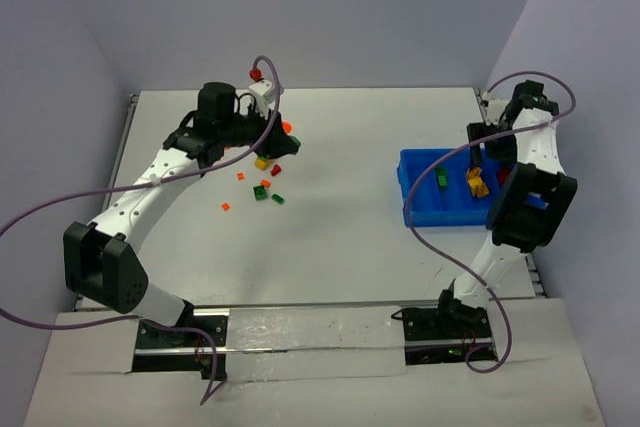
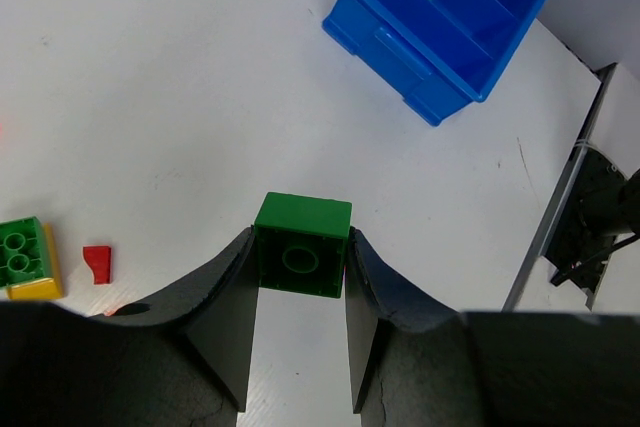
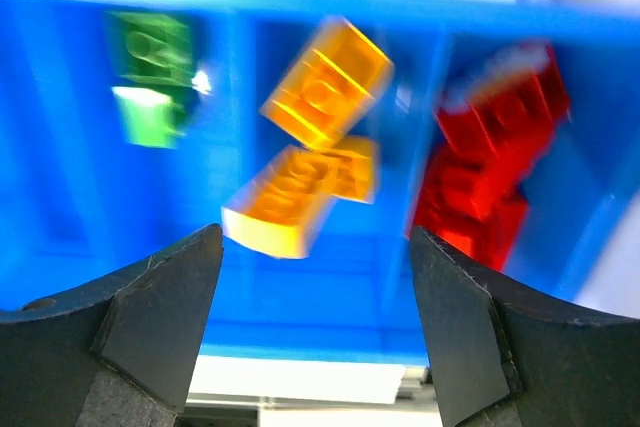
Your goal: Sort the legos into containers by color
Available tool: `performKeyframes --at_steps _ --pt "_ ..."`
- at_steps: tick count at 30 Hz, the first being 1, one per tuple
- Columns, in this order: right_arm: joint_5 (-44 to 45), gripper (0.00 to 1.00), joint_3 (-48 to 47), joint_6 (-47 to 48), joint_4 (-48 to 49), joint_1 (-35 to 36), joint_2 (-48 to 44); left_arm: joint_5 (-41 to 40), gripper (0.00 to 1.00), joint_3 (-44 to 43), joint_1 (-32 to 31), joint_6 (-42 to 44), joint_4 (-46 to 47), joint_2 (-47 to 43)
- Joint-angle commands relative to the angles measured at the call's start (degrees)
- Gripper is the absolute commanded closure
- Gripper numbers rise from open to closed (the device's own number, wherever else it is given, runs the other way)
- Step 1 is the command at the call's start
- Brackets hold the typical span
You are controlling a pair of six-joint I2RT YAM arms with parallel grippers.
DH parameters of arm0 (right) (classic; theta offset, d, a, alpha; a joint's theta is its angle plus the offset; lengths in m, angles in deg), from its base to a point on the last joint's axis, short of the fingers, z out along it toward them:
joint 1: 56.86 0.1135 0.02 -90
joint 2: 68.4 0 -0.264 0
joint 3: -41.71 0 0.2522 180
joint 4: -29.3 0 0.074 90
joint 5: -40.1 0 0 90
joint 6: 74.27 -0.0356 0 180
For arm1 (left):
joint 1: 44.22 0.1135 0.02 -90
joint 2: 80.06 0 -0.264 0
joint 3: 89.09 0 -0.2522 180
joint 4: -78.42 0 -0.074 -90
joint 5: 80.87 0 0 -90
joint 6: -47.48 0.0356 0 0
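**Green brick pinched, right jaws wide**

Left gripper [image 2: 300, 239] clamps a green brick [image 2: 302, 259] by its flat sides above the table [image 2: 200, 97]: light, rigid, probably slick. Loose legos [image 1: 262, 187] lie nearby. Right gripper [image 3: 315, 257] gapes over the blue bin [image 1: 420, 215], yellow bricks [image 3: 310, 187] below in its middle compartment.

Loose legos [image 1: 262, 187] lie by the left arm [image 1: 150, 187]; blue bin [image 1: 425, 213] sits right

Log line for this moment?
left jaws: shut on green brick | right jaws: open over yellow bricks in blue bin | loose bricks on table

Bright even light; right wrist view motion-blurred.
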Motion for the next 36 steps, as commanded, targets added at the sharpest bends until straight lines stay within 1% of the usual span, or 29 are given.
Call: performKeyframes --at_steps 1,3,5,6,7,9,10,13,14,15,17,18,19,21,26,29,36 --pt "-9.04 0.18 -7.30 -3.37 -5.25 5.06 -4.93 4.46 1.00 1.69 -0.21 -0.86 4.00 -1.65" --pt "-17.44 0.18 -10.15 -6.04 -7.82 9.24 -6.49 6.39 1.00 3.39 -0.29 -0.81 5.63 -3.04" --pt "-24.08 0.18 -11.50 -9.88 -9.18 13.92 -7.97 7.28 1.00 4.69 -0.43 -0.54 6.35 -3.74" --pt "-28.28 0.18 -10.99 -11.91 -8.88 14.78 -8.58 7.31 1.00 5.38 -0.72 -0.06 6.52 -4.18" --pt "-34.42 0.18 -9.67 -15.04 -7.56 17.92 -9.44 6.98 1.00 6.23 -1.36 0.72 6.46 -4.86" --pt "-40.65 0.18 -7.03 -20.19 -3.41 22.52 -10.44 7.22 1.00 6.45 -2.53 3.36 5.30 -5.55" --pt "-42.35 0.18 -6.11 -23.09 -1.92 25.32 -10.55 7.64 1.00 6.62 -2.90 3.47 4.99 -5.90" --pt "-48.25 0.18 -3.24 -27.51 3.60 32.48 -10.39 8.05 1.00 6.33 -4.79 6.61 3.85 -7.03" --pt "-49.70 0.18 -2.55 -30.04 4.86 33.62 -10.08 8.38 1.00 6.20 -5.43 7.66 3.08 -7.22" --pt "-52.39 0.18 -1.51 -31.14 6.58 35.45 -9.73 8.38 1.00 6.20 -5.78 8.18 2.73 -7.61" --pt "-56.06 0.17 -0.64 -33.11 7.25 36.86 -8.06 7.42 1.00 6.11 -6.97 9.58 1.89 -7.88" --pt "-57.60 0.15 -0.24 -33.61 7.31 37.59 -7.56 6.53 1.00 6.11 -7.08 10.16 1.83 -8.05" --pt "-59.54 0.10 0.58 -34.50 7.93 38.56 -7.35 5.56 1.00 6.11 -8.11 11.13 1.28 -8.19" --pt "-61.04 0.02 2.79 -36.45 10.86 39.77 -7.69 3.69 1.00 5.85 -9.33 12.22 0.71 -8.04" --pt "-60.26 0.02 3.05 -39.05 12.95 42.75 -8.02 -1.75 1.00 4.65 -13.03 15.82 -1.40 -7.27" --pt "-59.39 0.04 2.75 -39.43 13.01 43.36 -7.72 -2.87 1.00 4.27 -14.07 16.39 -1.66 -6.91" --pt "-56.75 0.13 4.28 -39.76 13.24 45.51 -7.05 -5.85 1.00 3.35 -14.80 16.04 -1.36 -6.25"
